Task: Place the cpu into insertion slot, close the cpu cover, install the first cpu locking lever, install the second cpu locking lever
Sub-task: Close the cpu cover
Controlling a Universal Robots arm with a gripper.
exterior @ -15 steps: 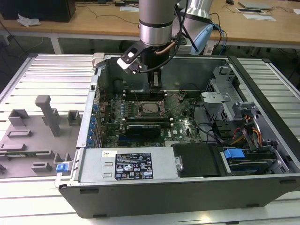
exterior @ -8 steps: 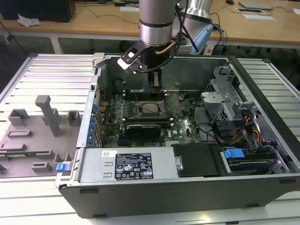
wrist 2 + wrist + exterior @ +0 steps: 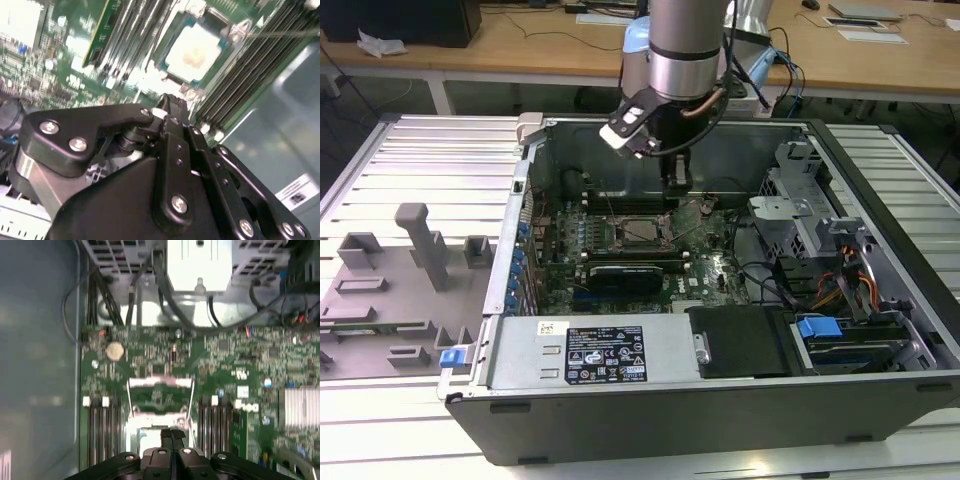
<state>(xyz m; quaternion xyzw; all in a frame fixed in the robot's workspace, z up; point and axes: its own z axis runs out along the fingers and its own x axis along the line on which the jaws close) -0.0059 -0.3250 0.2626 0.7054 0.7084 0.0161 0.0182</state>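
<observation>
The cpu [image 3: 196, 50], a pale silvery square, lies in the insertion slot [image 3: 620, 236] on the green motherboard [image 3: 720, 270]; in the exterior view the cpu [image 3: 642, 232] looks dull grey. The cpu cover [image 3: 160, 382] appears tipped up at the slot's right edge in the exterior view, a thin silver frame [image 3: 638, 205] with board showing through its window. A thin wire lever [image 3: 285, 34] sticks out beside the slot. My gripper [image 3: 676, 183] hangs just over the slot's far corner, towards the exterior view's right. Its black fingers [image 3: 172, 431] are shut, and I see nothing between the fingers [image 3: 169, 100].
Long black memory slots [image 3: 102, 435] flank the slot. A power supply [image 3: 610, 355] fills the case front and a drive cage [image 3: 800, 215] stands at the exterior view's right. A finned heatsink [image 3: 300, 407] and coin cell [image 3: 115, 351] sit on the board. A grey fixture tray [image 3: 390, 290] lies outside the case.
</observation>
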